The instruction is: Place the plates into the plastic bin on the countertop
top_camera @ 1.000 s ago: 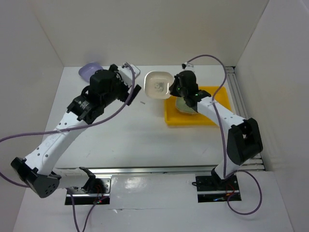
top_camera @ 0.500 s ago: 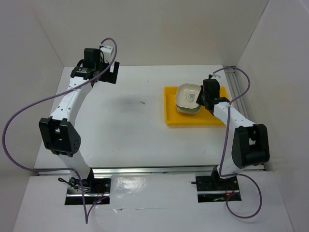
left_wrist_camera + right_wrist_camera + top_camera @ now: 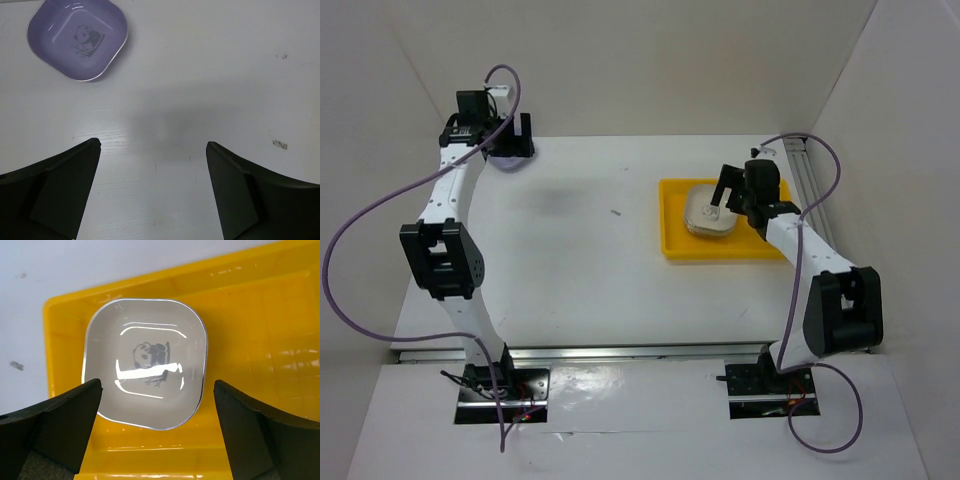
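Black and spread wide apart, the jaws of the right gripper (image 3: 157,437) hold nothing; they hang above a cream plate (image 3: 145,362), one on either side of it, the left one overlapping its rim in the wrist view; the plate lies right way up inside the plastic bin (image 3: 260,315), toward the bin's left end, slightly turned against the yellow walls; at its centre is a small grey drawing of a panda, with a bright streak of glare just under it; the bin is a bright yellow tray whose long axis runs left to right in the top view, resting on the right half of the white countertop (image 3: 600,260), near the metal rail (image 3: 807,190) at the right edge.

The left gripper (image 3: 155,195) is likewise released, its two dark jaws far apart over bare tabletop; beyond them and to the left a lavender plate (image 3: 77,37) sits on the countertop, open side up, carrying the same panda drawing; from above it lies at the far left corner, mostly hidden under the left arm's wrist, well apart from the bin.
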Motion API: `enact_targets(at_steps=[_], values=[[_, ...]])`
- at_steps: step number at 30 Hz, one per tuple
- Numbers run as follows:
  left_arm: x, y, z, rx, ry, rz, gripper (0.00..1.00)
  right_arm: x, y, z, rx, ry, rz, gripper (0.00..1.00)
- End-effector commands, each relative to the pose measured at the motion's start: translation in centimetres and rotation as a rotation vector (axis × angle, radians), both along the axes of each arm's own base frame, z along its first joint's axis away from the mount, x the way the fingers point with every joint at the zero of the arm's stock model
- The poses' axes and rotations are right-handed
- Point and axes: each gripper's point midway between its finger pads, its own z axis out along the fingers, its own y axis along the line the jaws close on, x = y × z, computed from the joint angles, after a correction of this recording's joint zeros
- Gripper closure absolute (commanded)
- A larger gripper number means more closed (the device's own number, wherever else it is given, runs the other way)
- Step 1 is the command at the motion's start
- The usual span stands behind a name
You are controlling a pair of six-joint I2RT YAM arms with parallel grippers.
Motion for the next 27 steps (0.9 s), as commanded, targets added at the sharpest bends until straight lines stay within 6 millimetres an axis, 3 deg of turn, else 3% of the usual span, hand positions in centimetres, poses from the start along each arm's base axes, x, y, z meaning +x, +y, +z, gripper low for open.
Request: enact_targets(at_steps=[1, 2, 3, 4, 5, 7, 8, 10, 11, 12, 17, 19, 20, 22, 27], values=[[2.8, 2.0, -0.1, -0.095, -0.040, 0.104, 0.00, 0.3, 1.5, 6.9, 0.059, -0.204, 0.053, 0.00], [3.7, 2.6, -0.2, -0.090, -0.054, 0.134, 0.00, 0.0, 2.3, 7.2, 0.071, -0.219, 0.082, 0.00], [4.6, 3.5, -2.0, -0.101, -0.034, 0.168, 0.00, -0.3, 2.5, 6.8, 0.077, -0.218, 0.094, 0.00], [5.4, 4.1, -2.5, -0.126, -0.040, 0.197, 0.00, -0.7, 3.9, 6.8, 0.091, -0.221, 0.139, 0.00], [6.3, 4.1, -2.9, -0.145, -0.049, 0.211, 0.00, -1.0, 4.3, 6.8, 0.104, -0.228, 0.163, 0.00], [8.2, 6.4, -2.8, -0.201, -0.097, 0.317, 0.00, -1.6, 6.0, 6.2, 0.100, -0.228, 0.232, 0.00], [9.0, 7.2, -5.2, -0.227, -0.070, 0.360, 0.00, -2.0, 7.0, 5.9, 0.101, -0.226, 0.270, 0.00], [10.3, 9.1, -5.6, -0.292, -0.098, 0.424, 0.00, -2.7, 7.9, 4.7, 0.081, -0.204, 0.313, 0.00], [10.8, 9.6, -7.8, -0.355, -0.065, 0.481, 0.00, -3.1, 8.9, 4.4, 0.075, -0.204, 0.344, 0.00], [11.5, 10.9, -7.5, -0.385, -0.102, 0.515, 0.00, -3.7, 9.3, 3.8, 0.068, -0.201, 0.369, 0.00], [14.7, 11.8, -9.3, -0.474, -0.133, 0.553, 0.00, -6.4, 11.7, 1.7, 0.060, -0.172, 0.449, 0.00], [15.5, 12.3, -9.5, -0.467, -0.155, 0.560, 0.00, -6.7, 12.2, 1.4, 0.056, -0.171, 0.460, 0.00], [15.5, 12.8, -11.5, -0.457, -0.133, 0.599, 0.00, -6.8, 12.1, 1.0, 0.043, -0.164, 0.448, 0.00], [15.9, 13.1, -12.2, -0.451, -0.134, 0.608, 0.00, -7.1, 12.7, 1.2, 0.039, -0.163, 0.460, 0.00], [15.2, 14.0, -17.6, -0.439, -0.045, 0.665, 0.16, -6.9, 13.5, 1.2, 0.011, -0.149, 0.454, 0.00]])
